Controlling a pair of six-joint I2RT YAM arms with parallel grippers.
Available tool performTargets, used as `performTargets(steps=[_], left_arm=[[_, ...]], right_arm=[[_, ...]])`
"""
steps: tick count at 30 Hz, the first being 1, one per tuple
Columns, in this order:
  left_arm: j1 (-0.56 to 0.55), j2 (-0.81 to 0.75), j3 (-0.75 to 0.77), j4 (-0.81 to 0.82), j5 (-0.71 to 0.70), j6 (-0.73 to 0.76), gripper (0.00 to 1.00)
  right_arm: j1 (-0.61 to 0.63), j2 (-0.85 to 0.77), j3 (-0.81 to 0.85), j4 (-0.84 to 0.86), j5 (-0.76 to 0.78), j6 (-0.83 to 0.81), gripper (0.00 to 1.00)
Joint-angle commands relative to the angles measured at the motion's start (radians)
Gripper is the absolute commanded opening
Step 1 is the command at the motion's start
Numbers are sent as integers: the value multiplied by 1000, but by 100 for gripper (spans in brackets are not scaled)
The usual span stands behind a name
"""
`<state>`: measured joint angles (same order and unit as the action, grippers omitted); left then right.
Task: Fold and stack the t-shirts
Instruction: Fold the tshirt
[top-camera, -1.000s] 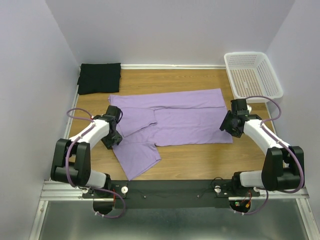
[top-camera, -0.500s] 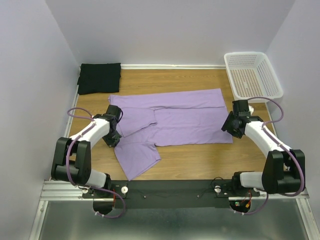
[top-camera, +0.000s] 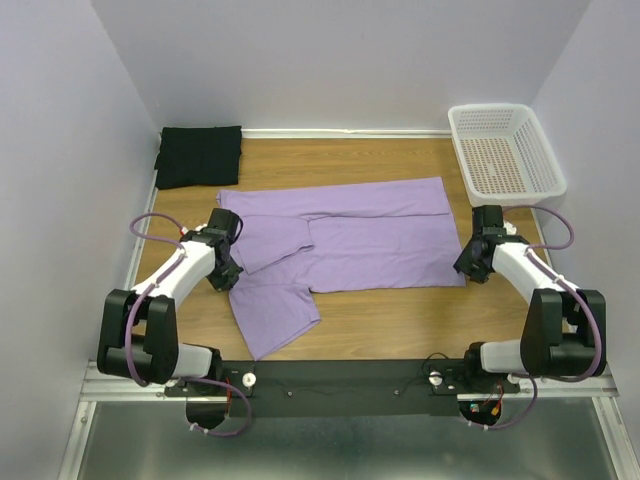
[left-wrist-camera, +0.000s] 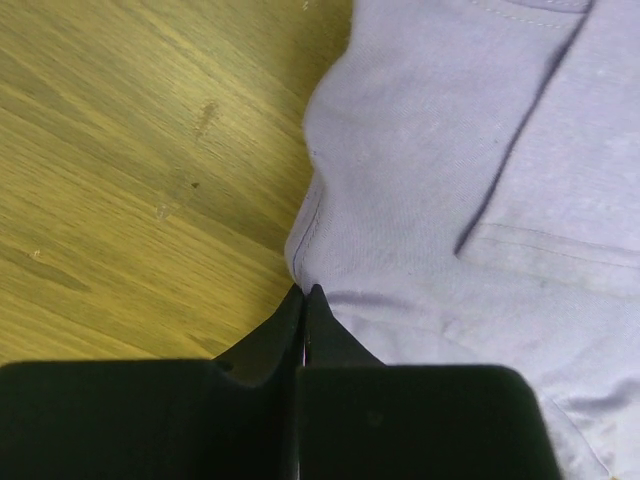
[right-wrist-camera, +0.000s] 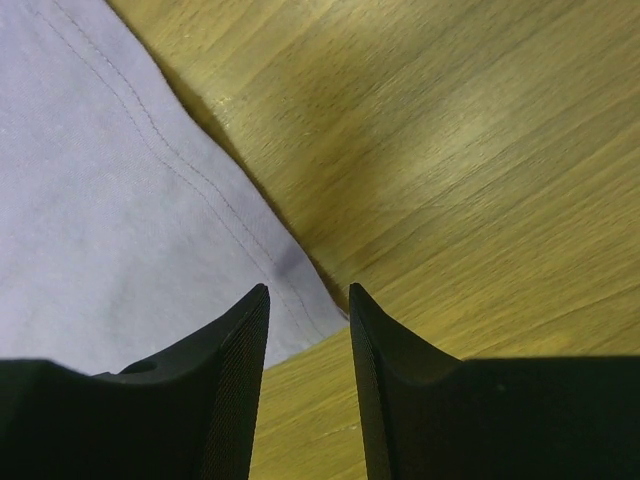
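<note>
Left gripper (left-wrist-camera: 302, 290) is pinched shut on the left edge of the lavender shirt (top-camera: 370, 240), whose cloth puckers toward the tips. The right gripper (right-wrist-camera: 308, 290) stands parted, its fingers astride the shirt's near right hem corner. That shirt lies spread mid-table (top-camera: 400, 315), partly folded, one flap trailing toward the near edge; there are two shirts in all, the black shirt (top-camera: 200, 155) folded square in the far left corner, and one basket (top-camera: 490, 108) far right.

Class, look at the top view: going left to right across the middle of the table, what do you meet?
First the left gripper, then the purple shirt, then the right gripper.
</note>
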<state>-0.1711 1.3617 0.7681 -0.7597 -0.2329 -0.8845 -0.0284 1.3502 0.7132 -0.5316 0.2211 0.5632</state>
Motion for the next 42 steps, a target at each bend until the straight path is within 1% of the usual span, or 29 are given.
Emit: performTargets(steps=[1, 10, 14, 23, 26, 28, 30, 32, 37, 38, 39, 42], left_arm=[[7, -30, -18, 26, 15, 5, 4], [8, -45, -23, 39, 15, 9, 4], [8, -49, -24, 42, 15, 12, 4], [8, -62, -27, 39, 15, 7, 4], [8, -65, -29, 37, 17, 5, 4], [8, -65, -29, 36, 17, 5, 4], [8, -72, -30, 33, 18, 4, 4], [8, -75, -29, 37, 23, 4, 4], [8, -73, -29, 49, 49, 7, 4], [8, -73, -29, 49, 49, 7, 4], [8, -75, -29, 49, 46, 9, 4], [8, -87, -27, 49, 43, 9, 4]], right_arm=[[-15, 24, -14, 12, 28, 32, 45], [-18, 20, -69, 5, -9, 63, 46], [-18, 12, -90, 2, -26, 79, 48], [-18, 20, -98, 2, -68, 96, 48], [-18, 18, -101, 2, -80, 99, 45], [-18, 15, -100, 2, -86, 104, 41], [-18, 9, -95, 1, -91, 99, 34], [-18, 1, -92, -2, -92, 96, 32], [-18, -5, -90, -13, -109, 92, 40], [-18, -6, -90, -16, -109, 93, 45], [-18, -8, -90, -24, -106, 93, 48], [-18, -32, -86, -48, -94, 98, 51]])
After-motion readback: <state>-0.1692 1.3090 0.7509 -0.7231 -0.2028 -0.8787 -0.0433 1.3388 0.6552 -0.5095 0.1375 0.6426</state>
